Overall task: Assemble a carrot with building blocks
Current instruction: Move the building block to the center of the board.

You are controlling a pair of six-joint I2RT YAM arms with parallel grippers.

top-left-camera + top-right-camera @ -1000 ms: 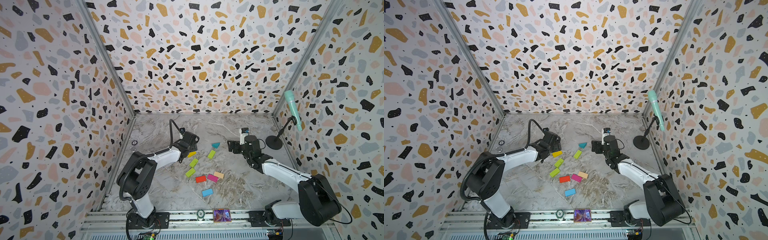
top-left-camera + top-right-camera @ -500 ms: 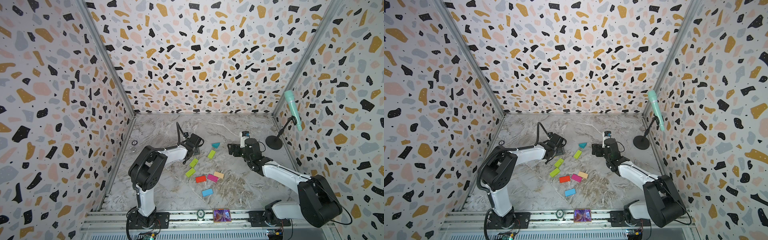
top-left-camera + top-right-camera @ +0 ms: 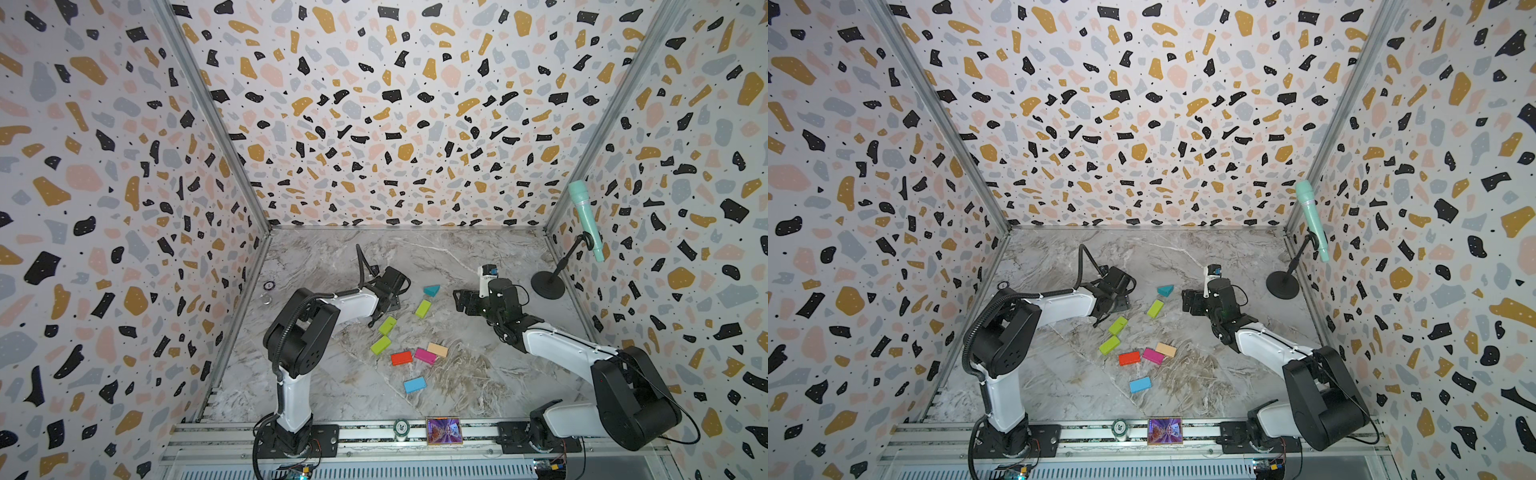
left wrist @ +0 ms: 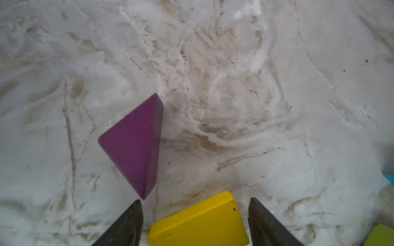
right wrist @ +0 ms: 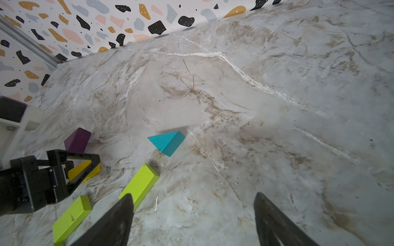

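Note:
The building blocks lie loose on the marble floor and no carrot figure shows. My left gripper (image 4: 195, 200) is open and straddles the yellow block (image 4: 198, 223), with gaps on both sides. The purple triangle (image 4: 132, 144) lies just beyond one fingertip. In both top views the left gripper (image 3: 390, 303) hides these two. The teal triangle (image 3: 431, 290) and a lime green block (image 3: 423, 308) lie between the arms. My right gripper (image 3: 459, 299) hovers open and empty beside them. Two more lime green blocks (image 3: 387, 325) (image 3: 380, 345), then red (image 3: 401, 358), magenta (image 3: 425, 355), tan (image 3: 437, 349) and light blue (image 3: 414, 385) sit nearer the front.
A mint microphone on a black round stand (image 3: 548, 286) is at the back right, close to the right arm. Patterned walls close three sides. A metal rail (image 3: 374, 436) with a small picture card (image 3: 444, 431) runs along the front edge.
My left arm swung right and its gripper came down over the yellow block, which the top views no longer show. Its jaws narrowed slightly. The right gripper barely moved.

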